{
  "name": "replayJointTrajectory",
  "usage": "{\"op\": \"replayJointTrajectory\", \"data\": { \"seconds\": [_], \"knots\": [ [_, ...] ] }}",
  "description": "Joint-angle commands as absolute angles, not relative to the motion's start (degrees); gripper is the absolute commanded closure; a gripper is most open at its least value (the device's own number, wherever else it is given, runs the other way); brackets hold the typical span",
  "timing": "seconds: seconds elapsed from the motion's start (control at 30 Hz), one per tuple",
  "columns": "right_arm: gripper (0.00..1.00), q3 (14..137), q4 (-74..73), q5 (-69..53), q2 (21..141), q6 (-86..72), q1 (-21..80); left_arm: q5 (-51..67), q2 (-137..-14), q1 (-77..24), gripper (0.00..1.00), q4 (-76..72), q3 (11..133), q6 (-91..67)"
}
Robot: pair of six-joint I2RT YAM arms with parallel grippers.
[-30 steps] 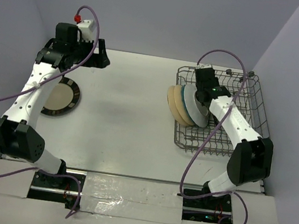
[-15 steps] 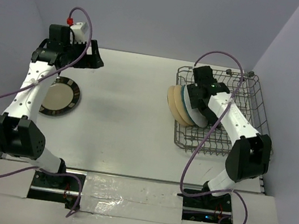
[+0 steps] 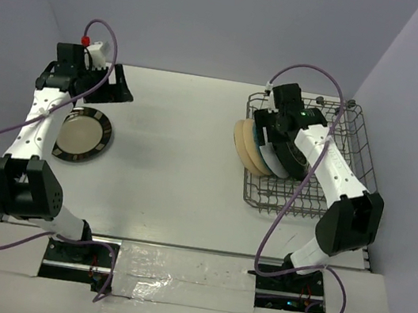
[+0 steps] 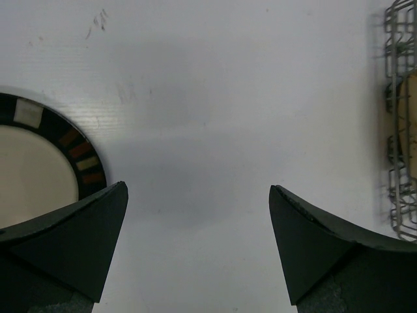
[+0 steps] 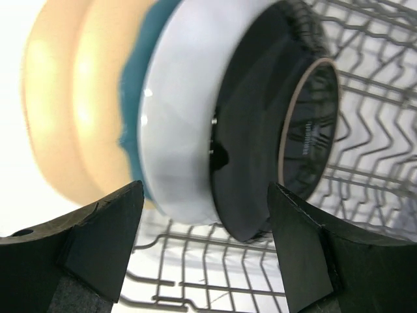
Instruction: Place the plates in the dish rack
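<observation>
Seen from above, the left claw (image 3: 118, 87) hovers over the counter (image 3: 175, 167) near a striped-rim plate (image 3: 81, 135) lying flat. The right claw (image 3: 274, 131) hangs over plates (image 3: 252, 149) standing on edge in the dish rack (image 3: 355, 149).

The left wrist view shows that claw spread wide, holding nothing.

The right wrist view shows that claw spread too, pinching nothing. A pale plate (image 5: 176, 130) and a dark plate (image 5: 260, 130) stand beyond its gap, beside a teal plate (image 5: 135, 98).

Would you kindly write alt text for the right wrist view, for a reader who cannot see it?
Two beige plates, a teal plate, a white plate and a dark plate stand on edge, left to right, packed together in the wire dish rack. The right gripper's open fingers frame the bottom edge.
</observation>
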State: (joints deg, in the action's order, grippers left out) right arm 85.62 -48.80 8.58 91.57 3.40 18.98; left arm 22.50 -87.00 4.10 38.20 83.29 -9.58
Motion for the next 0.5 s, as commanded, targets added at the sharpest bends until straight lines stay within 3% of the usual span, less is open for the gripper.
{"op": "replayJointTrajectory", "data": {
  "seconds": [0.0, 0.17, 0.37, 0.47],
  "knots": [
    [0.17, 88.59, -49.48, 3.17, 88.07, 1.85, 19.25, 19.35, -84.29, 4.04, 0.01, 36.91, 81.13, -5.03],
    [0.14, 90.35, -47.73, -3.92, 85.87, 0.71, 18.37, 7.23, -79.29, 4.3, 0.01, 34.63, 72.0, 5.33],
    [0.09, 92.02, -47.02, -13.69, 86.04, 0.18, 16.79, 22.91, -77.0, 22.55, 0.05, 40.25, 64.98, 6.24],
    [0.08, 91.93, -46.41, -15.29, 86.22, 0.18, 16.7, 20.49, -72.26, 23.47, 0.05, 38.33, 58.66, 12.0]
  ]
}}
